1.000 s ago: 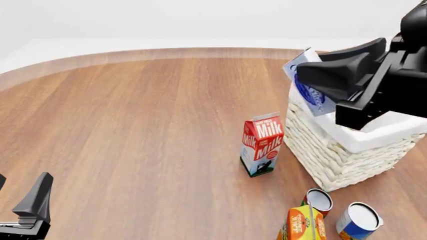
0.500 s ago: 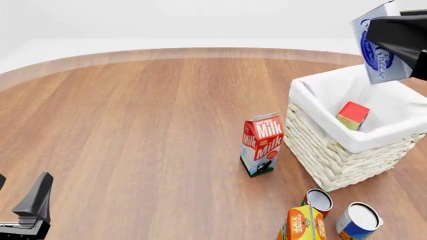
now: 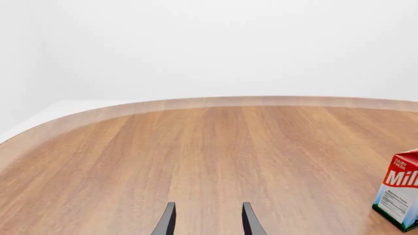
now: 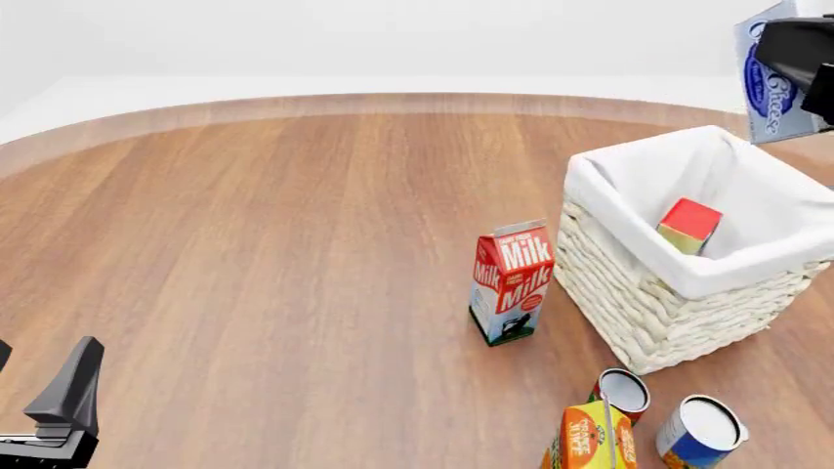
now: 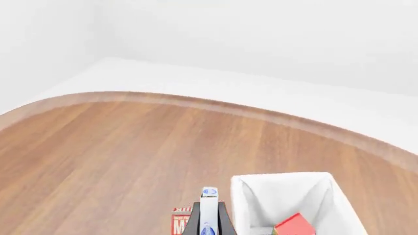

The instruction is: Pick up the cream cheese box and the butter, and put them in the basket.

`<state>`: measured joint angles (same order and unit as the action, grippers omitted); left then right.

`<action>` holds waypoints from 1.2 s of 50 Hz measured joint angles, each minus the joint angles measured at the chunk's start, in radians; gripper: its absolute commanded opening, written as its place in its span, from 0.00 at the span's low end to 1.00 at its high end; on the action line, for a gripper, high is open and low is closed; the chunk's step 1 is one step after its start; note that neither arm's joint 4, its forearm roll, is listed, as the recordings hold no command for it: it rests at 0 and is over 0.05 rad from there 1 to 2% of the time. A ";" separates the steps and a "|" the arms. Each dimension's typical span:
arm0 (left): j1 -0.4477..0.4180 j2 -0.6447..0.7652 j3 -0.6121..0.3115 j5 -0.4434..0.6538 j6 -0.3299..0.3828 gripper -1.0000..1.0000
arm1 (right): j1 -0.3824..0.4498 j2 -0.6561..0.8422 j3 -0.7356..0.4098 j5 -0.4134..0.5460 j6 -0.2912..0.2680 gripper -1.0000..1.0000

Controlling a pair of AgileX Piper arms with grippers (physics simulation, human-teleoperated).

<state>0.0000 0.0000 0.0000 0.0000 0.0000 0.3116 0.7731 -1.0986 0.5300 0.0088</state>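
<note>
My right gripper [image 4: 790,61] is shut on the cream cheese box [image 4: 767,76], a white box with blue print. It hangs high at the far right, above the back corner of the basket [image 4: 651,305]. In the right wrist view the box [image 5: 209,201] stands edge-on between the fingers of the gripper [image 5: 209,220], beside the basket's rim [image 5: 281,175]. The butter [image 4: 688,225] lies inside the basket, showing a red and yellow end [image 5: 297,226]. My left gripper [image 4: 37,379] rests open at the near left, holding nothing between its fingers [image 3: 167,221].
A red Milk carton [image 4: 511,281] stands just left of the basket, also seen at the edge of the left wrist view [image 3: 400,196]. Two white-topped cans [image 4: 623,393] [image 4: 700,430] and an orange-yellow carton [image 4: 589,440] crowd the near right.
My right gripper has risen from the basket's rim and moved right with the cream cheese box in it, uncovering the butter inside. The left arm has not moved.
</note>
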 measured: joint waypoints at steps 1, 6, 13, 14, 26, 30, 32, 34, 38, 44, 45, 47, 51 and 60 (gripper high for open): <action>0.000 0.000 0.000 0.000 0.000 1.00 | -0.007 0.002 0.002 -0.004 0.002 0.00; 0.000 0.000 0.000 0.000 0.000 1.00 | -0.038 0.006 0.002 -0.015 0.009 0.00; 0.000 0.000 0.000 0.000 0.000 1.00 | -0.078 0.009 -0.002 -0.027 0.016 0.00; 0.000 0.000 0.000 0.000 0.000 1.00 | -0.084 0.010 -0.002 -0.029 0.017 0.00; 0.000 0.000 0.000 0.000 0.000 1.00 | -0.148 0.018 -0.007 -0.044 0.029 0.00; 0.000 0.000 0.000 0.000 0.000 1.00 | -0.166 0.023 -0.009 -0.049 0.031 0.00; 0.000 0.000 0.000 0.000 0.000 1.00 | -0.174 0.027 -0.008 -0.053 0.031 0.00; 0.000 0.000 0.000 0.000 0.000 1.00 | -0.181 0.031 -0.007 -0.057 0.032 0.00; 0.000 0.000 0.000 0.000 0.000 1.00 | -0.196 0.040 -0.005 -0.067 0.032 0.00; 0.000 0.000 0.000 0.000 0.000 1.00 | -0.221 0.058 -0.001 -0.085 0.035 0.00; 0.000 0.000 0.000 0.000 0.000 1.00 | -0.224 0.061 -0.001 -0.087 0.036 0.00; 0.000 0.000 0.000 0.000 0.000 1.00 | -0.231 0.066 -0.001 -0.092 0.037 0.00; 0.000 0.000 0.000 0.000 0.000 1.00 | -0.244 0.078 0.003 -0.103 0.038 0.00; 0.000 0.000 0.000 0.000 0.000 1.00 | -0.268 0.111 0.029 -0.139 0.035 0.00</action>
<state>0.0000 0.0000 0.0000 0.0000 0.0000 0.0440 0.8837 -1.0701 0.3915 0.0434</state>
